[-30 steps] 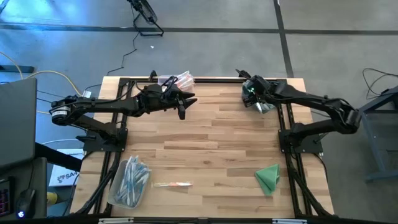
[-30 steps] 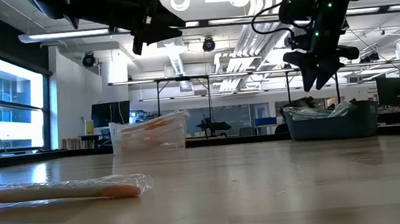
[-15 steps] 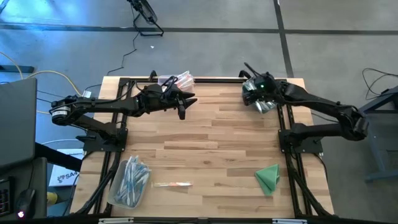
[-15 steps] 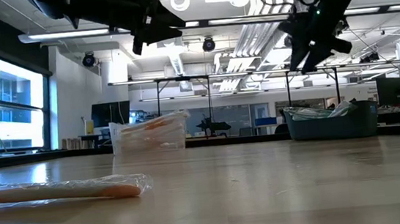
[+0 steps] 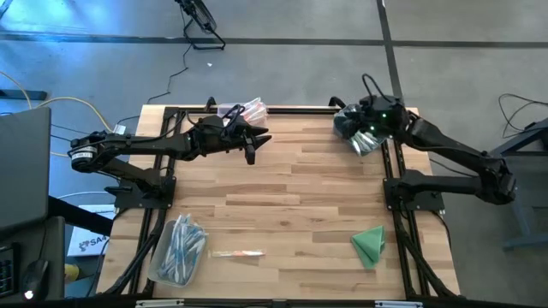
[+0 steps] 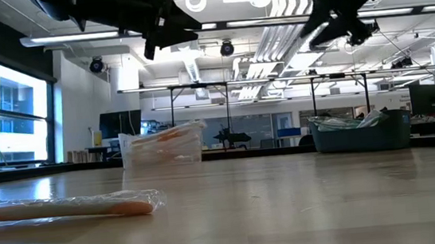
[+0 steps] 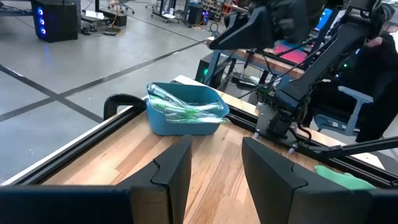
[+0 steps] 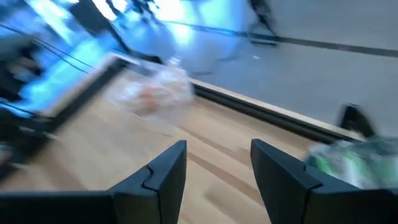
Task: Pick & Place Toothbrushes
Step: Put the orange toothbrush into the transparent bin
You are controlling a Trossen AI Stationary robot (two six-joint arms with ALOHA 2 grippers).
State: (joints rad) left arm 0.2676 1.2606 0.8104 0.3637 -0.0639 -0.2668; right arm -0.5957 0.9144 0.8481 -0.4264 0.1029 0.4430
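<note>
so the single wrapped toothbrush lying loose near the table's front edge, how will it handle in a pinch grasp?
The wrapped toothbrush is thin and lies flat on the table, so it is probably light. Its clear wrapper looks glossy and loose, so likely slippery and crinkly under the fingers. The long narrow shape may pivot if pinched off-centre.

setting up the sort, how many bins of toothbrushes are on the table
3. A clear bin at the far edge by the left arm, a blue bin at the far right corner under the right arm, and a clear bin near the front left corner.
</note>
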